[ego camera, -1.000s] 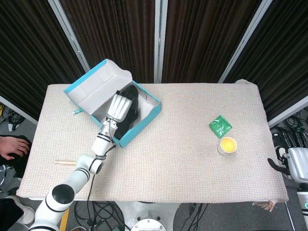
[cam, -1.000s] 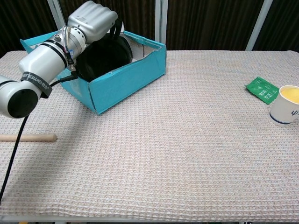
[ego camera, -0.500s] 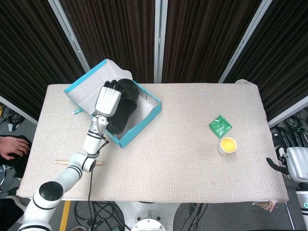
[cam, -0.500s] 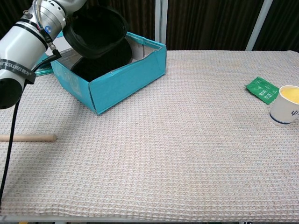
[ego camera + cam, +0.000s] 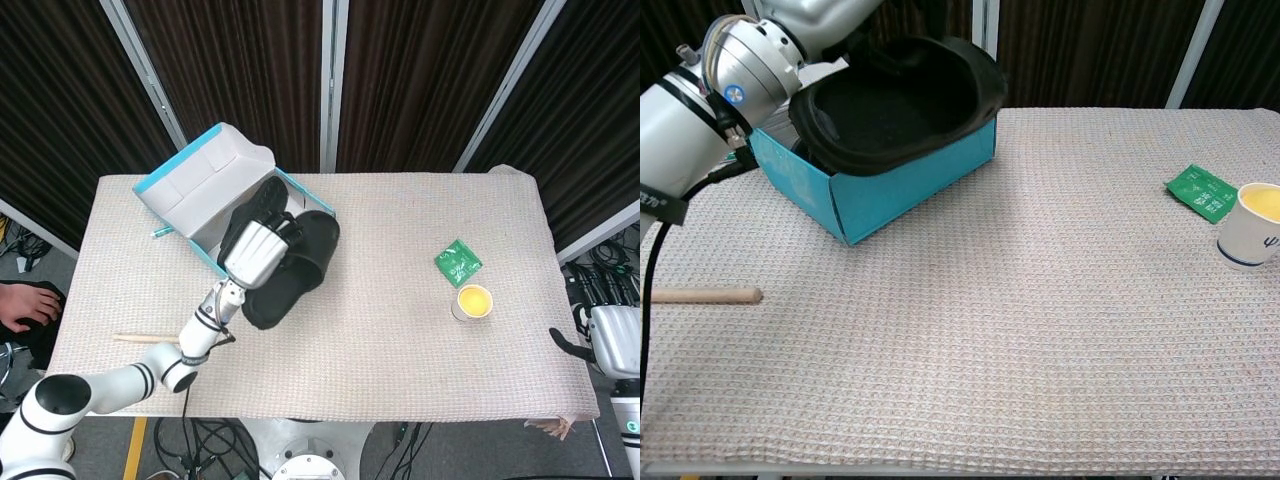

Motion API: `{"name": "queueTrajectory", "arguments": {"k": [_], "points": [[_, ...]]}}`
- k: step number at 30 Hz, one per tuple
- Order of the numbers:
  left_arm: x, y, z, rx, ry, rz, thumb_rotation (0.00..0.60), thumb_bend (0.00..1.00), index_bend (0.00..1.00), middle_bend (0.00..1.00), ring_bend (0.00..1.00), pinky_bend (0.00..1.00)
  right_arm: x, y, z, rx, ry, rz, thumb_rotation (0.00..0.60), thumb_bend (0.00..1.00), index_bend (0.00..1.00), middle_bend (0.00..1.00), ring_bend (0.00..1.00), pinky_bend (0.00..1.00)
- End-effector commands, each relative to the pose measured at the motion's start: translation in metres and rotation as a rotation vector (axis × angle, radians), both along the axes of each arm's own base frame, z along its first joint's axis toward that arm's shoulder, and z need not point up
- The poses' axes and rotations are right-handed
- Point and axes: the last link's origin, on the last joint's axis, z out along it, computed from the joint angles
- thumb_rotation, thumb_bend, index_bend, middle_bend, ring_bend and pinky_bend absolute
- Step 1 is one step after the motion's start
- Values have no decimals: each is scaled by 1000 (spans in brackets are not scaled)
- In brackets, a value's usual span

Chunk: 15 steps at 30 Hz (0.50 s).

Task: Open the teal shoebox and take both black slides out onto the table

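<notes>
Holding one black slide (image 5: pixel 292 264) clear of the teal shoebox (image 5: pixel 902 178), left hand (image 5: pixel 254 253) grips it, fingers wrapped round the strap. Slide hangs over the box's near-right corner. Box sits far-left, lid (image 5: pixel 197 178) open. Right hand (image 5: pixel 610 337) at right table edge, finger state can't tell. Green sachet (image 5: pixel 458 262) beside yellow-filled paper cup (image 5: pixel 473 302); print unreadable. Wooden stick (image 5: pixel 700 295) near-left.

text: none legible | green packet (image 5: pixel 458 263): print too small | left arm marking: cut off
</notes>
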Motion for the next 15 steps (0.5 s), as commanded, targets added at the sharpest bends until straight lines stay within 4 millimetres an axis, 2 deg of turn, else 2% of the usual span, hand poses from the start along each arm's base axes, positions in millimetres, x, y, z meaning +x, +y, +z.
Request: {"name": "queueTrajectory", "arguments": {"k": [1, 5, 8, 9, 12, 13, 15], "points": [[11, -23, -14, -84, 59, -55, 600, 448, 520, 449, 345, 345, 0, 1, 0, -2, 0, -1, 600, 113, 52, 112, 26, 85], [20, -37, -33, -210, 28, -12, 600, 451, 516, 446, 344, 333, -1, 3, 1, -4, -1, -7, 600, 112, 52, 111, 26, 85], [20, -44, -47, -311, 69, 22, 600, 441, 465, 407, 327, 315, -1, 4, 2, -6, -1, -5, 600, 112, 52, 111, 26, 85], [19, -45, -52, -359, 93, 49, 600, 408, 422, 371, 296, 298, -1, 5, 2, -7, -1, -4, 600, 112, 52, 110, 26, 85], [16, -45, -53, -485, 133, 143, 598, 205, 202, 185, 121, 212, -2, 6, 4, -10, -1, -3, 600, 113, 52, 110, 26, 85], [18, -45, -51, -514, 121, 167, 573, 172, 163, 152, 93, 194, -2, 6, 4, -11, -1, -4, 600, 113, 52, 110, 26, 85], [19, -44, -45, -550, 97, 207, 396, 119, 107, 104, 54, 155, -2, 7, 5, -13, -2, -2, 600, 113, 52, 110, 26, 85]]}}
